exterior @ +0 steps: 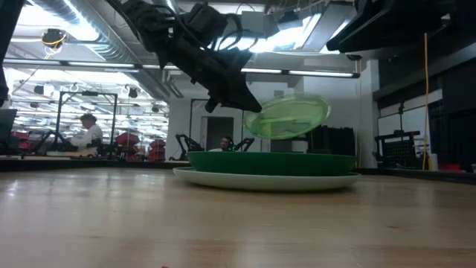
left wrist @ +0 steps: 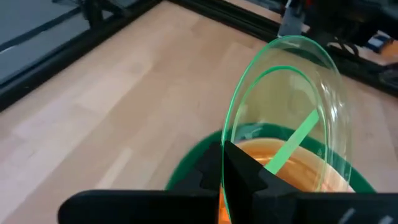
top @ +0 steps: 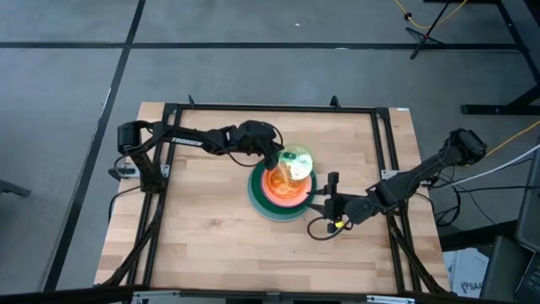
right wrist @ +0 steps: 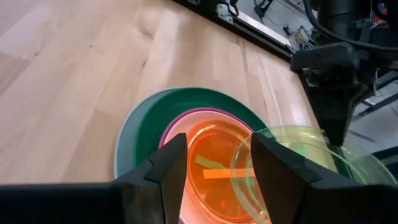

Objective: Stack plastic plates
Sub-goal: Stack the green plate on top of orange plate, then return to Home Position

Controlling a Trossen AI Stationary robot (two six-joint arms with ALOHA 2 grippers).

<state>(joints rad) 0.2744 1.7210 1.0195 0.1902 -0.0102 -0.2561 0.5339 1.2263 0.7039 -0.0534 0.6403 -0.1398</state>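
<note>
One lime plate [top: 296,163] is pinched by its rim in the left gripper [top: 277,159], tilted just above the stack of plates [top: 272,204]; it should be levelled and centred before release; the right gripper [top: 334,201], fingers spread, is parked beside the stack.
</note>
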